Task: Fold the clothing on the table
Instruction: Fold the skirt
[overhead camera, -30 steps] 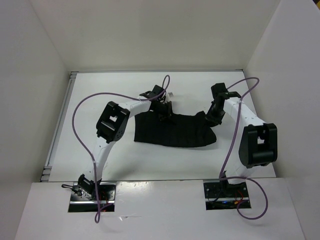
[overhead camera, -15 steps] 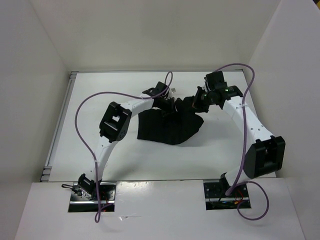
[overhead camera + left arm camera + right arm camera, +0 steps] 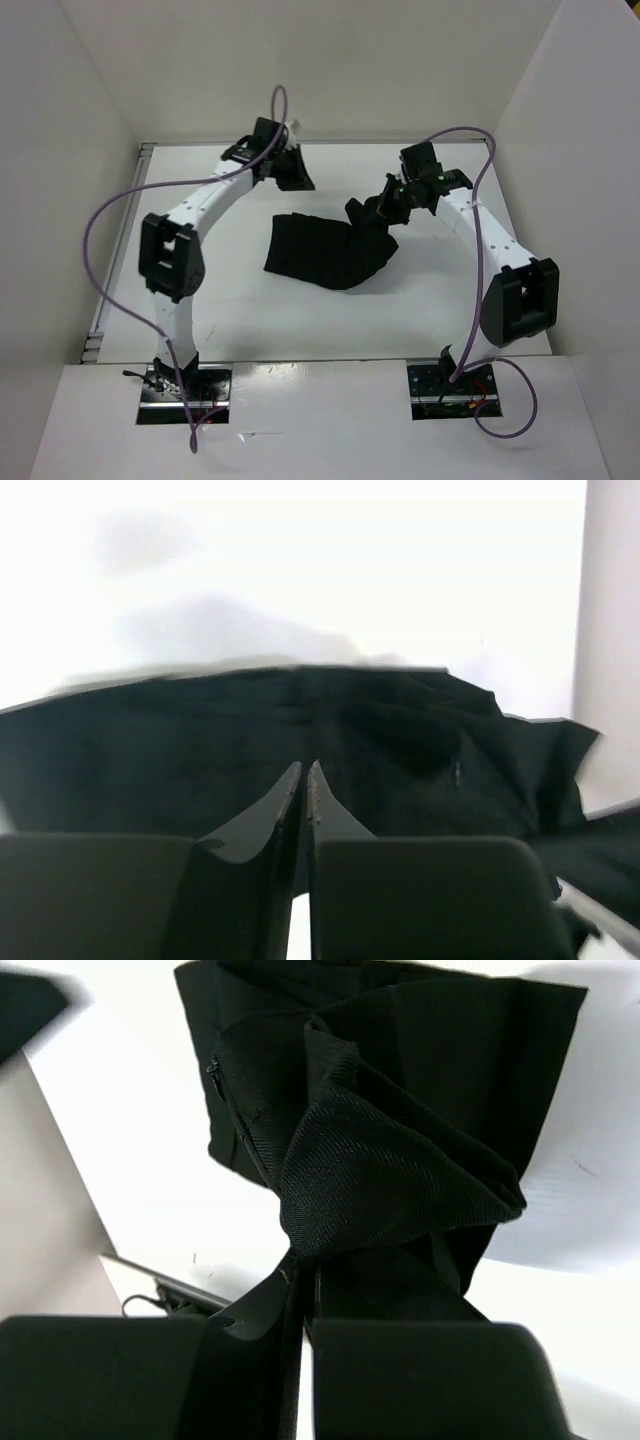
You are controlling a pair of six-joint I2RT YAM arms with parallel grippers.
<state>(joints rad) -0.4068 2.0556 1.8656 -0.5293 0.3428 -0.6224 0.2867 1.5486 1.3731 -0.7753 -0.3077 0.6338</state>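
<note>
Mid-fold: the right tool point(image 3: 386, 203) pinches a raised corner of the clothing point(image 3: 322, 255), which lies on the worktop point(image 3: 240, 320). The left tool point(image 3: 291, 170) (pressed nearly together, empty) hovers beyond it. Next, I judge, that corner must go across and lie flat.

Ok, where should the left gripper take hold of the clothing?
Probably the far left corner of the clothing, coming down from the far side, where the left gripper hovers. That end lies flat on the table, while the right gripper holds the right end bunched.

Free table point(image 3: 200, 300) room rings the clothing point(image 3: 320, 255); walls point(image 3: 60, 150) flank it.
</note>
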